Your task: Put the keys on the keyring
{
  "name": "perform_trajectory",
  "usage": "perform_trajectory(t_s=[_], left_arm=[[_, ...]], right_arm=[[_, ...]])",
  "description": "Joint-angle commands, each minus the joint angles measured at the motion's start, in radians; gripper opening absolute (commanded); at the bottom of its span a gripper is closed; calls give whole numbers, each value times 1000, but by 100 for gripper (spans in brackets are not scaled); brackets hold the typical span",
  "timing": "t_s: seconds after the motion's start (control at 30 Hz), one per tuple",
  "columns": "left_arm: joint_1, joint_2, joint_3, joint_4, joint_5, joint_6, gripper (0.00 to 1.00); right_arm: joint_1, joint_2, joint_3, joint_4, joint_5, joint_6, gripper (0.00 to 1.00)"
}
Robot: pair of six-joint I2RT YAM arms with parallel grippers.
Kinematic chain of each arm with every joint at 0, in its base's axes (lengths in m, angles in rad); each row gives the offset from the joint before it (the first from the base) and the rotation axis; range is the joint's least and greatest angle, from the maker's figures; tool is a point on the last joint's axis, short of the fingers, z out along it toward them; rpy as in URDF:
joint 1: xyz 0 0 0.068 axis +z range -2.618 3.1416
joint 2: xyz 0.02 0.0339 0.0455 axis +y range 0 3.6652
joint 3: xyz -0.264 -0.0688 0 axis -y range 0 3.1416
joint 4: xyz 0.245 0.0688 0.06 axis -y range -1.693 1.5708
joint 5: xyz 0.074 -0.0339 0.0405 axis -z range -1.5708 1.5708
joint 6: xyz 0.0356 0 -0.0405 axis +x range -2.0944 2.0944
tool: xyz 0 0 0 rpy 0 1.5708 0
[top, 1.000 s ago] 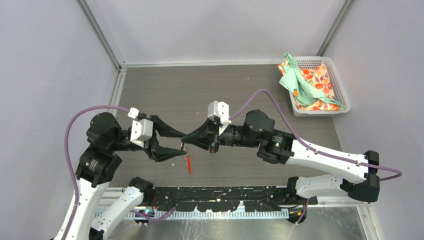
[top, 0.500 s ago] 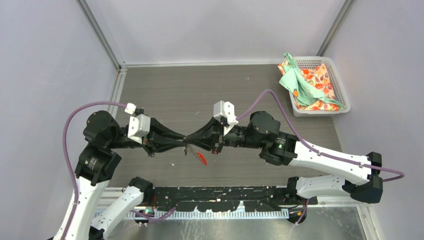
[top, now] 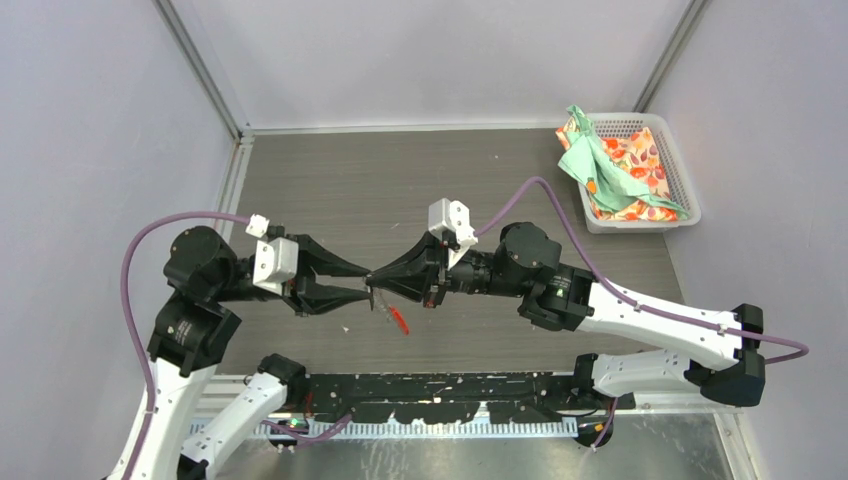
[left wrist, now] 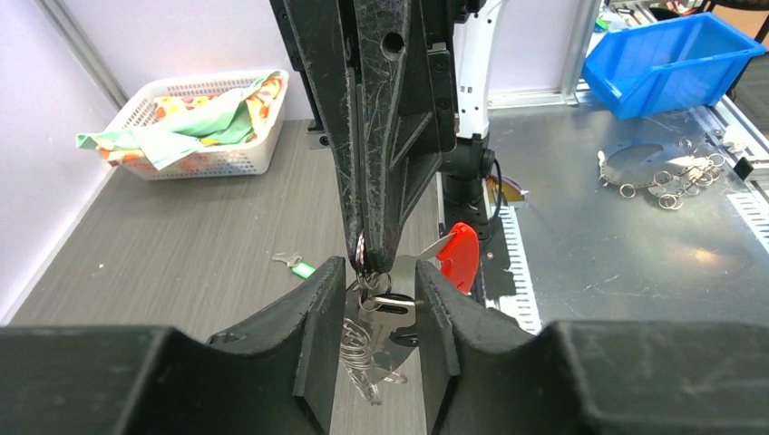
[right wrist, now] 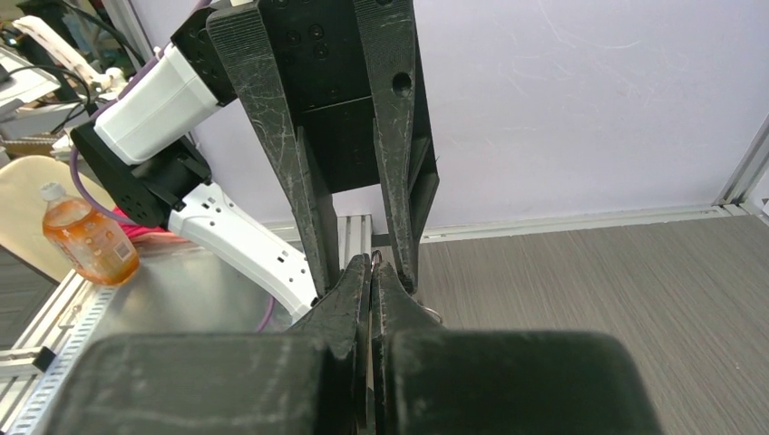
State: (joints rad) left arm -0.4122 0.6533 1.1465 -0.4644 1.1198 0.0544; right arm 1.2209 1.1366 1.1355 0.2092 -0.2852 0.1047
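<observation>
Right tool (right wrist: 374, 270): we see it clamping the grey metal keyring with red tab (left wrist: 458, 256).
Left tool (left wrist: 378, 304): narrowly parted around a silver key (left wrist: 394, 308).

Red-tabbed grey keyring (left wrist: 458, 256), green-tagged key (left wrist: 296, 265)

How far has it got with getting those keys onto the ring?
Nothing is clearly done yet. The right gripper pinches the keyring in the air, and the left gripper, open, flanks a silver key hanging there; whether it is threaded I cannot tell. The green-tagged key lies on the table, waiting.
</observation>
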Motion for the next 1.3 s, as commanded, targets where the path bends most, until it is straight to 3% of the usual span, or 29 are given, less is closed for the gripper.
perform_trajectory(t_s=[0.0, 0.07, 0.3, 0.4, 0.5, 0.6, 0.7, 0.83, 0.93, 1.03, 1.1, 1.27], left_arm=[[-4, -7, 9, -6, -4, -4, 36], [-4, -9, 13, -4, -35, -13, 35], [-4, -8, 26, -7, -101, -45, 7], [-4, -9, 30, -35, -92, -15, 10], [-4, -14, 29, -35, -76, -8, 26], [-4, -9, 31, 5, -75, -39, 30], [-4, 6, 36, 36, -88, -87, 22], [-4, 16, 44, 66, -127, -119, 1], [-4, 17, 44, 82, -127, -154, 1], [-4, 16, 41, 63, -49, -153, 4], [-4, 13, 33, 56, -4, -141, 1], [-4, 18, 47, 53, -10, -142, 0]], right_arm=[[-1, -34, 27, 76, -2, 14, 1], [-3, -33, 31, 70, -7, 15, 1], [-2, -29, 44, 71, -15, 18, 1], [-2, -34, 47, 80, -16, 23, 1], [-2, -35, 55, 77, -25, 28, 1], [-2, -26, 67, 55, -35, 27, 1], [-2, -20, 70, 46, -40, 24, 1], [-2, -10, 87, -2, -51, 15, 1], [-3, -6, 96, -39, -50, 6, 1], [-2, -13, 88, -42, -39, 3, 1], [-3, -15, 86, -46, -36, 0, 1], [-2, -2, 107, -87, -17, 1, 3]])
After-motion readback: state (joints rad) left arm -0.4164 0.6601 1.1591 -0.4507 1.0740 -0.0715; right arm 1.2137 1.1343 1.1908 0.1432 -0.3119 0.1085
